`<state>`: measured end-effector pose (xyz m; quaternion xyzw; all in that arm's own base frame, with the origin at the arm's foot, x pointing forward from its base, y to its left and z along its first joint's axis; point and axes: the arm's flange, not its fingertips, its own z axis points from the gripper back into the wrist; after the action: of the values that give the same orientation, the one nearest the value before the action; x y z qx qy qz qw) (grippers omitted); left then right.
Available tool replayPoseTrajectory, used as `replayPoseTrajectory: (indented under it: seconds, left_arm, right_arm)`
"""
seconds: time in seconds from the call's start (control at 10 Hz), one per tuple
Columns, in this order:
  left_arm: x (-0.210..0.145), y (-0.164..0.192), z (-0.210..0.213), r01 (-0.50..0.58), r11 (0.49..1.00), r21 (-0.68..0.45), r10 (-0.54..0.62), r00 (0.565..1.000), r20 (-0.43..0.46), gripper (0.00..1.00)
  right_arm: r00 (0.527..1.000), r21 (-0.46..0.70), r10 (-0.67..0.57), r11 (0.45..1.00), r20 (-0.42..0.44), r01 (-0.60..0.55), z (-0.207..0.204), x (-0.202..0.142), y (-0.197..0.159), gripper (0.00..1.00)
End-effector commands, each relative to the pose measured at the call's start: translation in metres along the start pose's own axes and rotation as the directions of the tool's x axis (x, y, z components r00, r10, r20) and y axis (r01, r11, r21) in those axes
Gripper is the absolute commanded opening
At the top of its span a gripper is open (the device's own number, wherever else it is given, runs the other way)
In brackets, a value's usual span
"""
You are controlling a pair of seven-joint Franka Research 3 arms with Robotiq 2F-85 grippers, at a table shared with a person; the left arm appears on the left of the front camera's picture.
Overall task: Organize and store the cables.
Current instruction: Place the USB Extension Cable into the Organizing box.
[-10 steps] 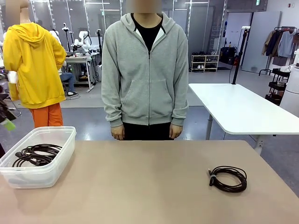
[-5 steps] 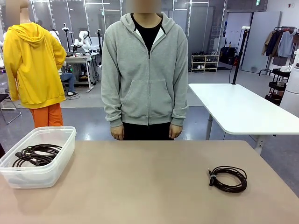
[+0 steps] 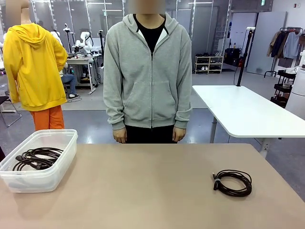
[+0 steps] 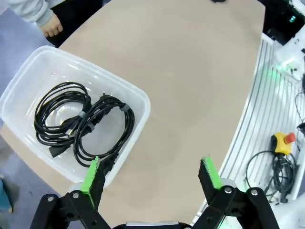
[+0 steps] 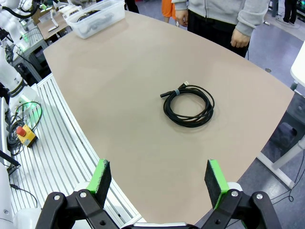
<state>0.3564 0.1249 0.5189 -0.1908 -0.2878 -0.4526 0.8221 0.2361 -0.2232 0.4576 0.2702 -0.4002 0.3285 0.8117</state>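
Note:
One coiled black cable (image 3: 232,182) lies loose on the tan table at the right; the right wrist view has it (image 5: 188,105) well ahead of my right gripper (image 5: 158,179), which hangs open high above the table's near edge. Two more coiled cables (image 4: 84,123) rest side by side in a clear plastic bin (image 4: 138,102) at the table's left end (image 3: 62,164). My left gripper (image 4: 151,174) is open above the bin's edge, nothing between its green pads.
A person in a grey hoodie (image 3: 148,76) stands at the far side, hands (image 3: 120,135) down at the table's edge. A white table (image 3: 238,109) stands behind at the right. A red stop button (image 4: 284,140) and loose cords lie off the table's near side.

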Motion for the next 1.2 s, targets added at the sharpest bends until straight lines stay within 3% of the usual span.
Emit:
replayPoseTrajectory:
  seconds: [0.0, 0.4, 0.5, 0.6, 0.7, 0.9, 1.1]
  left_arm:
    - [-0.002, -0.002, 0.005, -0.005, 1.000, 0.011, 0.005, 1.000, 0.000, 1.00]
    - [-0.002, -0.002, 0.005, -0.005, 1.000, 0.011, 0.005, 1.000, 0.000, 1.00]
    - [-0.002, -0.002, 0.005, -0.005, 1.000, 0.011, 0.005, 1.000, 0.000, 1.00]
    - [-0.002, -0.002, 0.005, -0.005, 1.000, 0.011, 0.005, 1.000, 0.000, 1.00]
    - [-0.002, -0.002, 0.005, -0.005, 1.000, 0.011, 0.005, 1.000, 0.000, 1.00]
    - [-0.002, -0.002, 0.005, -0.005, 1.000, 0.011, 0.005, 1.000, 0.000, 1.00]
    - [-0.002, -0.002, 0.005, -0.005, 1.000, 0.011, 0.005, 1.000, 0.000, 1.00]
  right_arm:
    - [1.000, 0.002, 0.019, 1.000, 0.018, -0.019, 0.001, -0.001, 0.000, 1.00]
    - [1.000, 0.000, 0.000, 1.000, 0.000, 0.000, 0.000, 0.000, 0.000, 1.00]
    - [0.992, -0.091, -0.027, 0.996, -0.126, 0.016, -0.004, 0.012, 0.011, 1.00]
    - [0.976, -0.075, -0.083, 0.995, -0.202, 0.069, -0.022, 0.030, 0.014, 1.00]
    - [0.952, -0.148, -0.140, 0.984, -0.273, 0.102, -0.047, 0.047, 0.015, 1.00]
    - [0.914, -0.116, -0.174, 0.983, -0.367, 0.140, -0.099, 0.084, 0.015, 1.00]
    - [0.873, -0.200, -0.244, 0.964, -0.423, 0.172, -0.154, 0.110, 0.021, 1.00]
